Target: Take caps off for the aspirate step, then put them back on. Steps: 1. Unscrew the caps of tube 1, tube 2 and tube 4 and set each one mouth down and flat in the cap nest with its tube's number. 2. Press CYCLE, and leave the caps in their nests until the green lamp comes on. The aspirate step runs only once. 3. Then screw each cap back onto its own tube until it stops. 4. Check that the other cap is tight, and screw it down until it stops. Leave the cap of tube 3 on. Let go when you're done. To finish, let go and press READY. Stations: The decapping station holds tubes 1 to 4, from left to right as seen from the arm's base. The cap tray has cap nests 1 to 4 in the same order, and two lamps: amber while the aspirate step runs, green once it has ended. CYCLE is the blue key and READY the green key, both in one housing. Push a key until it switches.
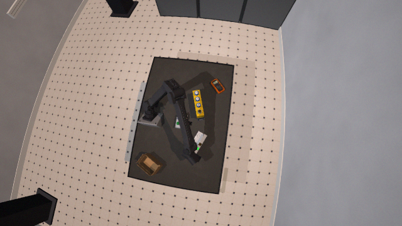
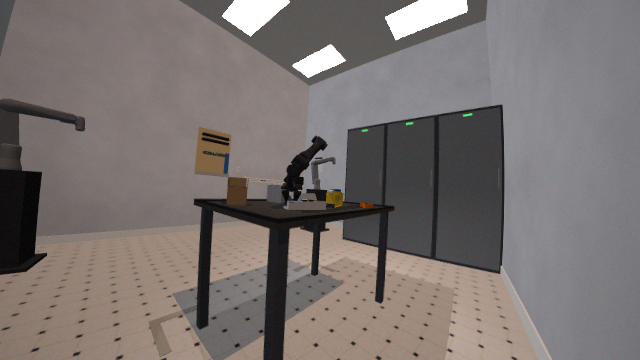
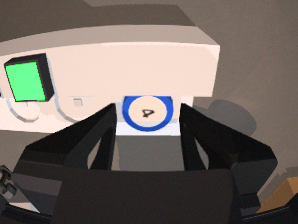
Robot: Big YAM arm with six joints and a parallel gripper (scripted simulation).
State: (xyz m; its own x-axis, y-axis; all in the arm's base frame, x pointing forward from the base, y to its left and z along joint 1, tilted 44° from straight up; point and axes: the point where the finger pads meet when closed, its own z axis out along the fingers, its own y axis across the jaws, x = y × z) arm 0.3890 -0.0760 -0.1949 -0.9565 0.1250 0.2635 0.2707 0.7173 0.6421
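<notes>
From the top camera I see the dark, matte table top [image 1: 217, 176] with the black jointed arm [image 1: 182, 116] reaching across it. The decapping station [image 1: 201, 115] is a narrow yellow block; three of its tubes wear round white-and-blue caps and the fourth place, at the near end, looks dark. The white, boxy cap tray [image 1: 201, 137] lies beside the arm's wrist, with a small green lamp [image 1: 198, 148] lit at its end. An orange-cased meter [image 1: 217, 85] and an open cardboard box [image 1: 149, 164] sit well apart from them.

From the exterior camera the table stands on slim black legs, but the tray and station are too small to tell details.

On the wrist camera the tray's smooth off-white housing [image 3: 166, 56] fills the middle and the square green lamp glows at the left. The cap [image 3: 148, 113], a blue ring around a white face, sits in a nest at the tray's near edge. My gripper [image 3: 148, 110] stands apart, its angular black fingers flanking the cap on both sides, not clamped on it.
</notes>
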